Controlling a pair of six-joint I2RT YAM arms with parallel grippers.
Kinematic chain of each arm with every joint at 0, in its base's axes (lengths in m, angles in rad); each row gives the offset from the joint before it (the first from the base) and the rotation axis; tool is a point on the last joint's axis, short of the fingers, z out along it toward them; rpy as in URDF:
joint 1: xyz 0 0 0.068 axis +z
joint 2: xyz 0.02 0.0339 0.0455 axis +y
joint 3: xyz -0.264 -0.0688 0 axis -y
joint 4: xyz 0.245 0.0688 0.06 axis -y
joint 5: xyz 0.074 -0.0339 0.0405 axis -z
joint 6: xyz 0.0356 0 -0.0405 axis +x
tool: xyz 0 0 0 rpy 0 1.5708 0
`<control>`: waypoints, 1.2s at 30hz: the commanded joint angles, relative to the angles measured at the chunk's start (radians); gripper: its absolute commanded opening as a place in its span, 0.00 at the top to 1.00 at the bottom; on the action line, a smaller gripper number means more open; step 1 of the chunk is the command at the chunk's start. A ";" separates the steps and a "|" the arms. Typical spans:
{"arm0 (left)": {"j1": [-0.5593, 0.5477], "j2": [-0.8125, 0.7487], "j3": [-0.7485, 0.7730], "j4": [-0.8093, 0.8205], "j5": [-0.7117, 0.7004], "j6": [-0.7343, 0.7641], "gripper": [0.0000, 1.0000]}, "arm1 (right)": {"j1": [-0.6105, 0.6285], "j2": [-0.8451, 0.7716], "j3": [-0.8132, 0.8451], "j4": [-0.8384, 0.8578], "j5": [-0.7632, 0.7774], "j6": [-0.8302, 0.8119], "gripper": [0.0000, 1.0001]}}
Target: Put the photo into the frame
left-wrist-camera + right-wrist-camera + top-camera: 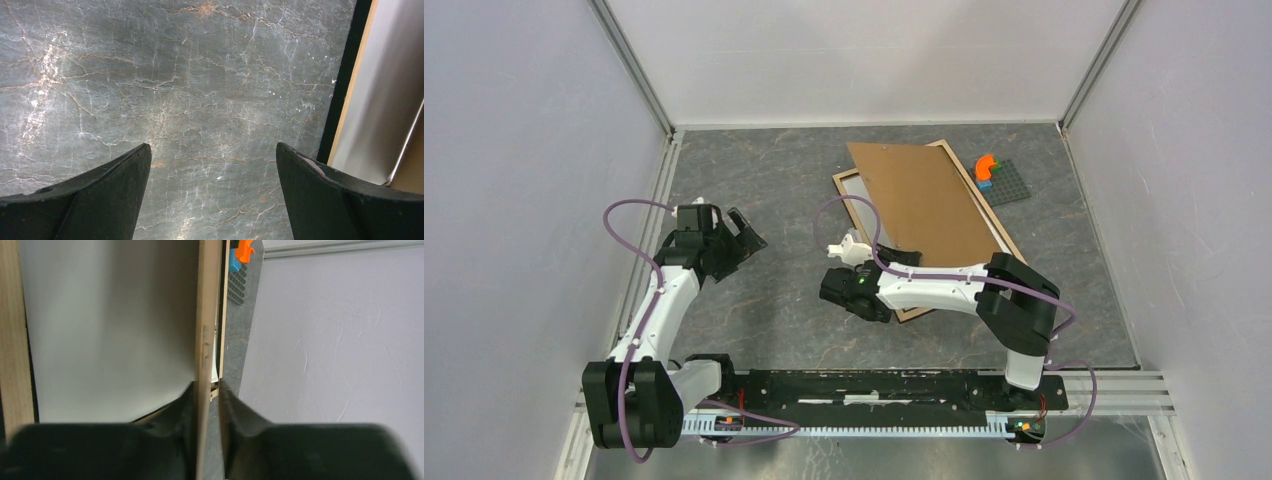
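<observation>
The frame lies flat right of centre, with a pale grey glossy sheet inside its light-wood rim. The brown backing panel is held tilted above it. My right gripper is closed round the panel's near-left corner. In the right wrist view the panel's thin tan edge runs between the jaws, against one finger, with a sliver of gap at the other. My left gripper is open and empty over bare table, left of the frame's black side. The mountain print is not in view.
A small grey studded plate with an orange piece sits to the right of the frame's far corner and also shows in the right wrist view. Lavender walls close in the table on the left, right and back.
</observation>
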 commanded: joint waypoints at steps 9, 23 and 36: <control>-0.047 0.028 -0.008 0.072 0.197 0.094 0.00 | -0.028 -0.200 -0.200 0.331 -0.227 -0.291 0.25; -0.432 0.290 0.078 0.230 0.118 -0.304 0.04 | -0.259 -0.540 -0.481 0.654 -0.873 -0.368 0.02; -0.567 0.492 0.233 0.227 -0.023 -0.527 0.12 | -0.349 -0.670 -0.447 0.614 -1.172 -0.059 0.02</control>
